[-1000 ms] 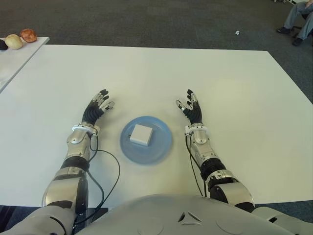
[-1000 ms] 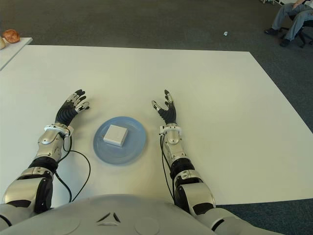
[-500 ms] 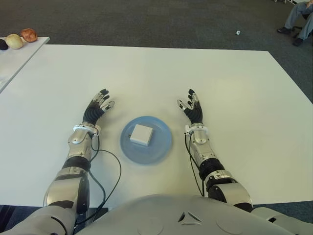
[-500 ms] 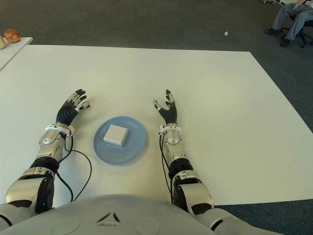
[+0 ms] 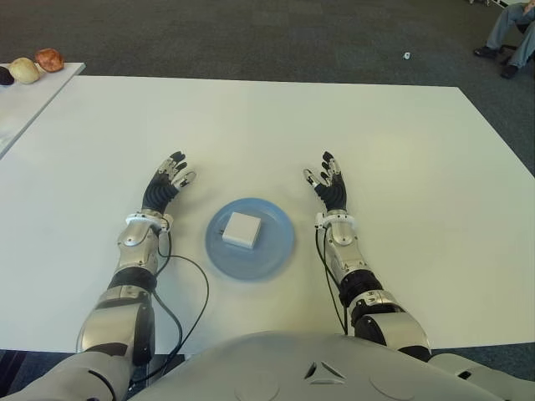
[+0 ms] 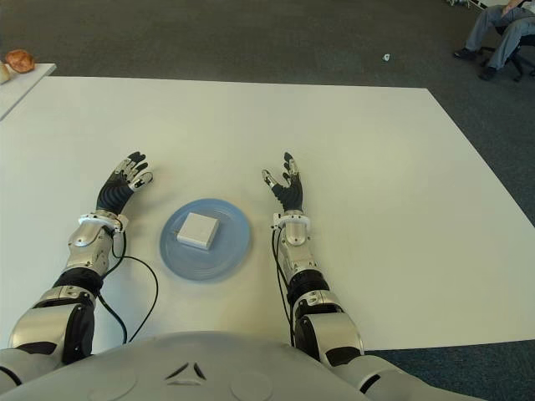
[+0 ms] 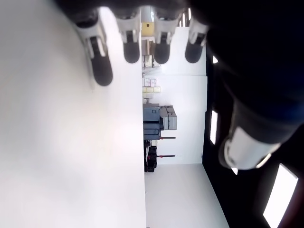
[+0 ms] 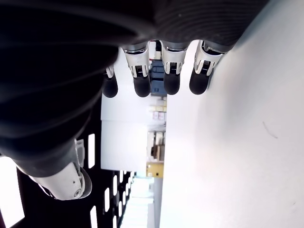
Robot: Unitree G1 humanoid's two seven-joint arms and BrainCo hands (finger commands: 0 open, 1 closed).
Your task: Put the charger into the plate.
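Observation:
A white square charger lies in the middle of a light blue plate on the white table, straight in front of me. My left hand shows to the left of the plate, fingers spread and empty. My right hand shows to the right of the plate, also spread and holding nothing. In both wrist views the fingers stretch out straight with nothing between them.
A black cable loops on the table beside my left forearm. A second table at the far left carries a few round items. A seated person's legs show at the far right on the dark carpet.

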